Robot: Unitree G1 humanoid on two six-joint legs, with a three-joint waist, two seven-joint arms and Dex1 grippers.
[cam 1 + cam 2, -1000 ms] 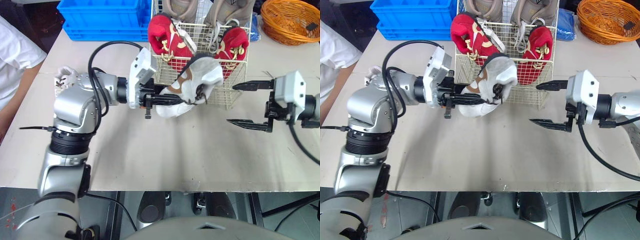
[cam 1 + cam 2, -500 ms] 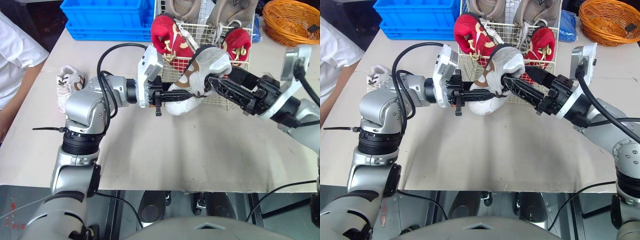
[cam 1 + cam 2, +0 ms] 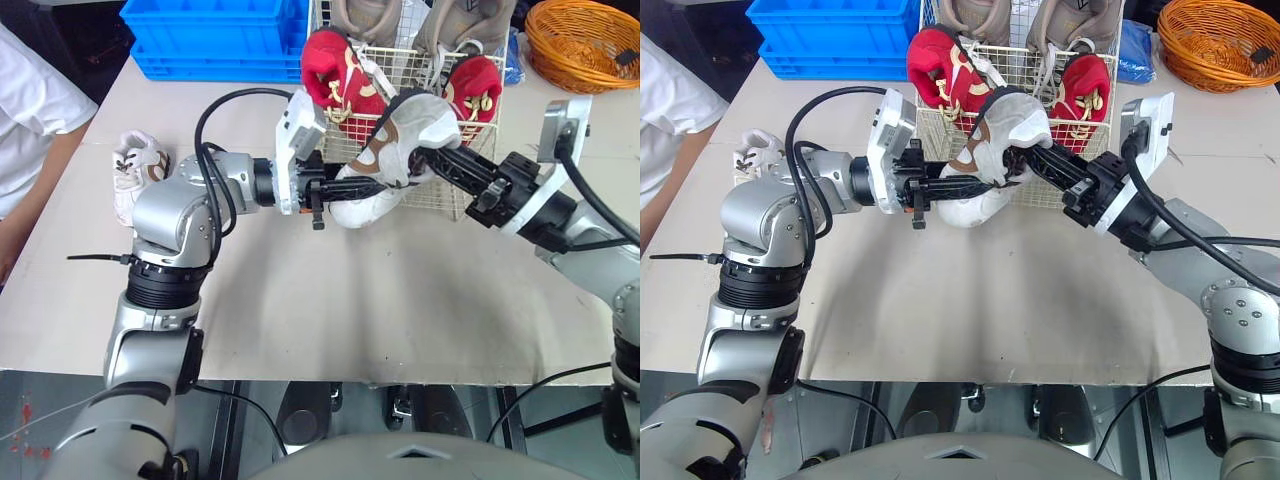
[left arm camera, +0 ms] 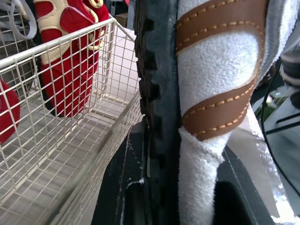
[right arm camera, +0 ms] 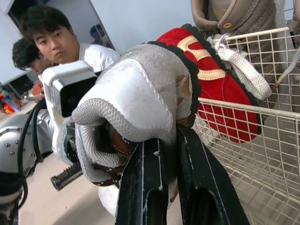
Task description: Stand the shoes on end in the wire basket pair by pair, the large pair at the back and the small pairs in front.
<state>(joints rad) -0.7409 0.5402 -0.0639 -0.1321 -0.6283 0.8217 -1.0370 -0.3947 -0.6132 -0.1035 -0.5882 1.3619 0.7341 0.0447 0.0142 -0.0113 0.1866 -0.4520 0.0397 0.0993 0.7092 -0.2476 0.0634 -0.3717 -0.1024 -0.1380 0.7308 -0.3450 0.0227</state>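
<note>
A white shoe with brown straps (image 3: 400, 150) hangs tilted just in front of the wire basket (image 3: 440, 200), held from both sides. My left gripper (image 3: 345, 190) is shut on its sole and toe end; in the left wrist view the shoe (image 4: 206, 93) sits between both fingers. My right gripper (image 3: 425, 160) is shut on the padded collar, its fingers (image 5: 145, 187) pinching the shoe's rim (image 5: 136, 103). Two red shoes (image 3: 335, 75) (image 3: 470, 85) stand on end in the basket's front row. Two large beige shoes (image 3: 365, 15) stand behind them.
Another small white shoe (image 3: 130, 165) lies on the table at the left. A blue crate (image 3: 210, 35) is at the back left, an orange woven basket (image 3: 585, 40) at the back right. A person's white sleeve (image 3: 30, 120) is at the left edge.
My right arm has swung in from the right and its open fingers have shut on the white shoe's collar. The left gripper and the shoe have hardly moved.
</note>
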